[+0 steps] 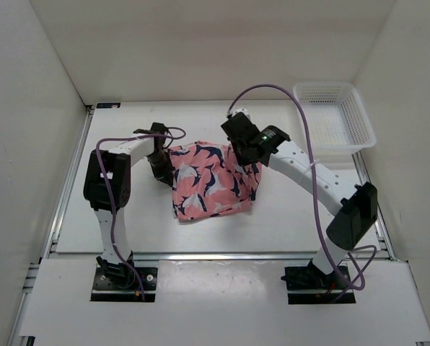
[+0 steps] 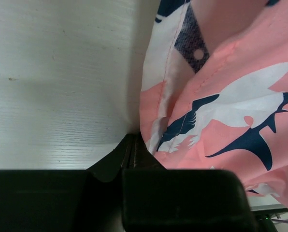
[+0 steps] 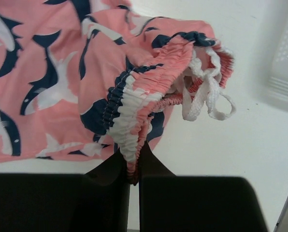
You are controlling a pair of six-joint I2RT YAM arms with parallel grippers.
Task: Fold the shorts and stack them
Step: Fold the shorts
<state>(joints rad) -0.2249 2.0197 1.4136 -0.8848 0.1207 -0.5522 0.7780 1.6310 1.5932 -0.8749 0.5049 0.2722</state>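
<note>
- The shorts [image 1: 211,180] sit in the middle of the tabletop [image 1: 128,216], strung between the two arms.
- Their long axis runs roughly left to right: the gathered waistband points right, towards the white mesh basket [image 1: 334,119] at the far right corner, and the leg hem points left.
- The left fingers [image 2: 105,169] are pressed tight together, with the hem's stitched edge caught at their tips and held down at the tabletop.
- The right fingers [image 3: 156,166] are clamped narrowly on the bunched elastic waistband [image 3: 134,104], holding it raised. The white drawstring [image 3: 209,99] dangles in a loop beside it.
- The near edge of the shorts sags onto the tabletop.
</note>
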